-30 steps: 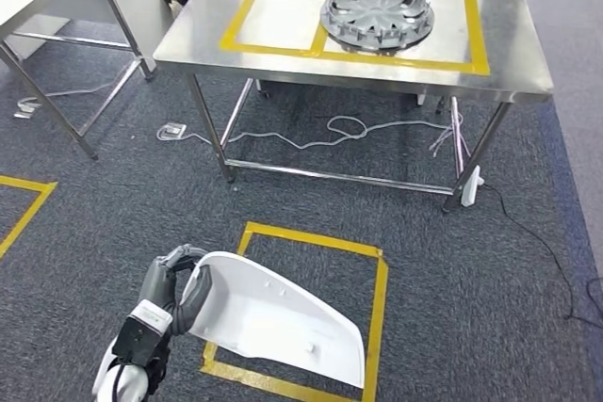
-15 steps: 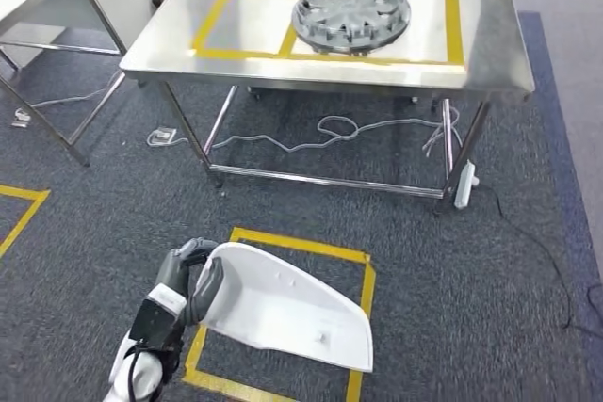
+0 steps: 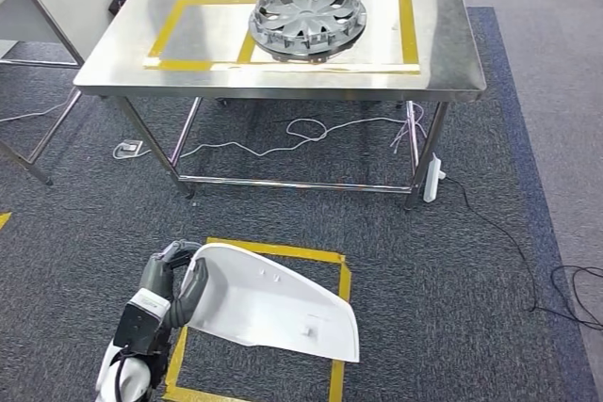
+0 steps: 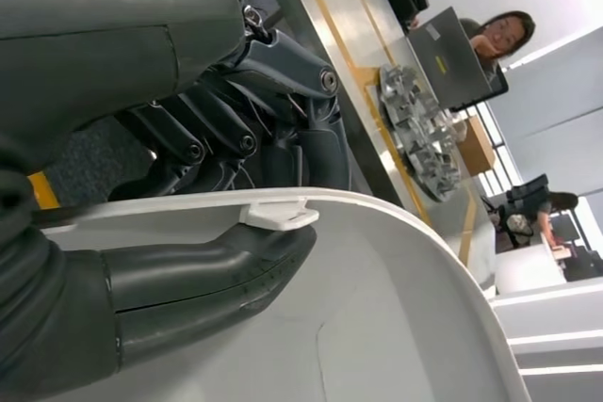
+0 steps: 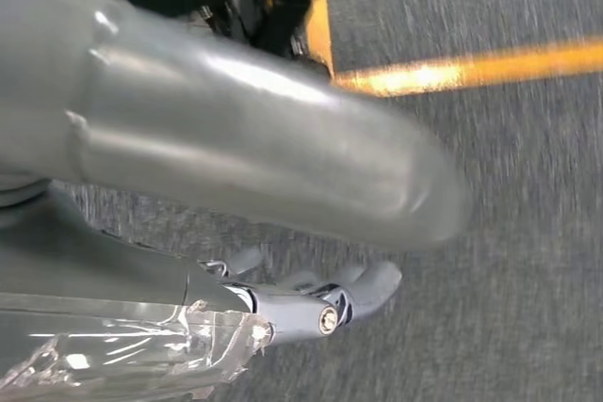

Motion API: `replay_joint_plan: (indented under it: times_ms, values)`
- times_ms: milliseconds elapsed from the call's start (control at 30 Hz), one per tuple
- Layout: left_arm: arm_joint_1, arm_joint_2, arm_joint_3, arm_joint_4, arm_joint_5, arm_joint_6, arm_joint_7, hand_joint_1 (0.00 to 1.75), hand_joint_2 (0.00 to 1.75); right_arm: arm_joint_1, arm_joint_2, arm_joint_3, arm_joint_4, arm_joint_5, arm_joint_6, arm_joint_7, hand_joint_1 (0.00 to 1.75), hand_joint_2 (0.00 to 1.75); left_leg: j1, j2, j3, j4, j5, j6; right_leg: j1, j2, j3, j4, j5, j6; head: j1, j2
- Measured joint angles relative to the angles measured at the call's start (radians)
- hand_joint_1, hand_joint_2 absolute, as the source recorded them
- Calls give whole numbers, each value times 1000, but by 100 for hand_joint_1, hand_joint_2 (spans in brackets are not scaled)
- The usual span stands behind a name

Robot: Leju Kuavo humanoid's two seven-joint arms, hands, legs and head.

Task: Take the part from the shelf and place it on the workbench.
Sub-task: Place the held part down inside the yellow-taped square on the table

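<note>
**While the tabletop is well ahead, the white part rides in the left hand**

Though it spans wide, the white part (image 3: 273, 306) looks like a thin moulded plastic shell, so I judge it light and fairly stiff, with a glossy skin that could slide in a loose grip. The left hand (image 3: 171, 284) grips it at one end, thumb (image 4: 206, 275) pressed inside the curve and fingers (image 4: 213, 129) wrapped behind the rim. The long free end hangs out over the yellow floor square (image 3: 340, 300), so it may swing or twist. That rim, near the small clip tab (image 4: 279, 215), seems the soundest place to hold; the little tabs look breakable.

The tabletop (image 3: 441, 35) stands well apart, with a grey wheel cover (image 3: 307, 18) in one taped frame.

The right hand (image 5: 313, 303) hangs over the carpet holding nothing; whether its fingers are curled I cannot tell.
</note>
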State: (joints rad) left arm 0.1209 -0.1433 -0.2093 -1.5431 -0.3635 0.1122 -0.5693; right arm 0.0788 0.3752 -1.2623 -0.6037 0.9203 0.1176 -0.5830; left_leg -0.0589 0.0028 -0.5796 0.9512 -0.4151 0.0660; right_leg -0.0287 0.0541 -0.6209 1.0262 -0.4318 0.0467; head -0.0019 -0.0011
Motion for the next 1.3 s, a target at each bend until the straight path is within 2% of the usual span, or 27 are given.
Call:
replay_joint_plan:
  times_ms: [67,100,200,233,267,300,367,400,433,533,600,633,700,733,767,800,833,867,900,933,967,1000,1067,1100,1167,1233,1300]
  values:
    - [0,-1,0,0,0,0,0,175,175,-5,-1,-1,-4,1,0,0,0,0,8,2,24,-35,14,-5,8,-9,3,1,-6,3,0,0]
    - [-1,-2,0,0,0,0,0,175,175,-8,-1,-1,-6,1,-1,0,0,0,14,4,36,-51,20,-9,13,-17,-4,24,-22,3,3,0]
    - [0,-2,0,3,0,0,0,175,175,-12,-6,-3,-12,1,-2,0,0,0,24,7,54,-62,22,-24,17,-34,-73,190,-107,13,11,0]
    - [1,-2,0,5,0,0,0,175,175,-12,-8,-3,-14,1,-2,0,0,0,26,8,56,-59,18,-28,16,-37,-93,232,-119,21,12,0]
    - [1,-2,0,7,0,0,0,175,175,-12,-9,-3,-15,1,-2,0,0,0,30,8,58,-54,14,-32,15,-40,-97,241,-111,30,12,0]
    - [1,-2,0,8,0,0,0,175,175,-13,-11,-4,-16,1,-3,0,0,0,36,8,59,-45,7,-38,12,-44,-81,210,-83,40,12,0]
    - [1,-2,0,10,0,0,0,175,175,-15,-12,-4,-19,1,-3,0,0,0,49,7,59,-18,-13,-55,5,-49,-18,90,-26,64,14,0]
    - [1,-2,0,10,0,0,0,175,175,-17,-12,-4,-21,1,-3,0,0,0,53,7,55,0,-25,-63,3,-47,9,42,-14,66,18,0]
    - [1,-2,0,10,0,0,0,175,175,-20,-12,-4,-21,1,-2,1,0,0,54,7,51,14,-35,-69,3,-44,24,19,-15,57,19,0]
    - [1,-2,0,10,0,1,0,175,175,-25,-12,-5,-23,2,-2,1,0,0,54,6,45,31,-45,-76,8,-35,28,22,-27,9,14,0]
    - [-1,-2,0,10,1,2,0,175,175,-25,-12,-6,-23,4,-2,0,0,0,56,5,29,67,-64,-84,7,-34,32,22,-35,-10,11,0]
    - [-1,-2,0,10,1,3,1,175,175,-26,-12,-7,-23,4,-3,-1,0,0,57,5,3,117,-86,-88,6,-33,34,22,-39,-17,9,0]
    - [0,-2,0,11,4,5,2,175,175,-26,-12,-10,-23,7,-5,-4,0,0,60,5,-82,261,-134,-93,7,-32,39,22,-50,-26,6,0]
    - [1,-1,0,12,6,6,2,175,175,-26,-12,-12,-23,8,-6,-5,0,0,61,5,-121,319,-144,-93,7,-31,44,22,-56,-27,6,0]
    - [2,-1,0,14,8,6,3,175,175,-25,-12,-14,-23,10,-6,-6,0,0,61,5,-145,345,-135,-91,7,-30,51,22,-62,-27,7,0]
    - [2,-1,0,15,9,7,3,175,175,-25,-12,-16,-23,11,-6,-6,0,0,61,4,-149,331,-105,-88,7,-29,60,21,-69,-26,6,0]
    - [2,-1,0,16,11,8,3,175,175,-25,-12,-18,-23,12,-7,-7,0,0,61,4,-134,281,-59,-83,7,-28,72,21,-76,-24,7,0]
    - [2,-1,0,16,11,9,3,175,175,-25,-12,-19,-23,14,-7,-7,0,0,61,4,-109,213,-13,-78,6,-27,82,19,-84,-21,7,0]
    - [2,-2,0,17,12,10,3,175,175,-26,-12,-21,-23,14,-7,-8,0,0,59,4,-80,146,13,-73,7,-26,91,18,-93,-16,6,0]
    - [1,-2,1,17,12,10,4,175,175,-27,-12,-22,-23,15,-8,-8,0,0,57,4,-56,97,18,-71,8,-25,97,13,-102,-10,4,0]
    - [1,-2,1,17,12,11,4,175,175,-27,-12,-22,-23,16,-8,-9,0,0,56,3,-41,65,7,-70,9,-24,108,7,-105,-2,3,0]
    - [1,-2,1,18,13,12,5,175,175,-28,-12,-22,-23,16,-8,-9,0,0,54,2,-31,50,-12,-68,10,-25,120,2,-104,6,2,0]
    - [3,-3,2,19,15,14,6,175,175,-28,-12,-23,-23,17,-9,-10,0,0,55,-2,-9,34,-25,-60,9,-31,134,8,-97,18,3,0]
    - [3,-3,3,19,16,16,6,175,175,-30,-12,-23,-23,18,-9,-10,0,0,54,-4,6,32,-30,-53,9,-36,118,38,-92,20,4,0]
    - [4,-4,5,19,18,17,6,175,175,-32,-12,-23,-23,20,-9,-11,0,0,51,-3,36,29,-49,-42,12,-43,44,160,-96,17,7,0]
    - [4,-4,6,21,21,17,6,175,175,-29,-12,-25,-22,22,-9,-11,0,0,46,-2,71,29,-80,-34,17,-44,-52,271,-150,16,8,0]
    - [4,-4,7,23,22,17,6,175,175,-23,-12,-28,-22,23,-8,-11,0,0,41,-4,120,29,-117,-29,22,-44,-114,280,-224,15,10,0]
